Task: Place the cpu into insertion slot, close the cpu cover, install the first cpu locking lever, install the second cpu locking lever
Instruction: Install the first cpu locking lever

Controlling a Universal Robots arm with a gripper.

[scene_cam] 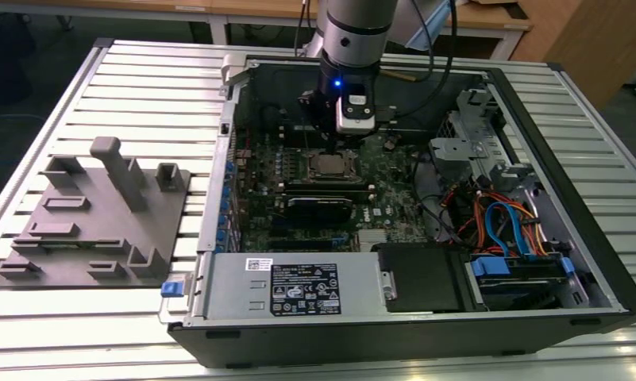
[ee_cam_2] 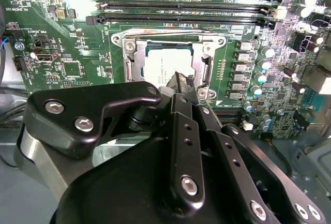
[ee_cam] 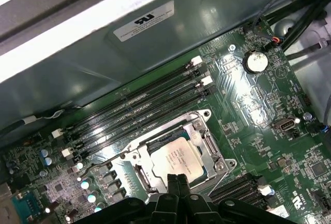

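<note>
Silver-grey square cpu (ee_cam: 178, 158) sits in dark insertion slot (ee_cam: 159, 143), metal-frame cpu cover (ee_cam: 211, 144) down around it; black gripper (ee_cam: 177, 180) overhead, fingers (ee_cam: 171, 183) clenched empty.

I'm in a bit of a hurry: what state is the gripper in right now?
Gripper: shut, nothing visible in its grip, its tip at the edge of the cpu cover.

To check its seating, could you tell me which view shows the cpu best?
The first wrist view: the cpu lies almost fully exposed. In the second wrist view the gripper covers part; the exterior view shows it far off, under the arm.
</note>
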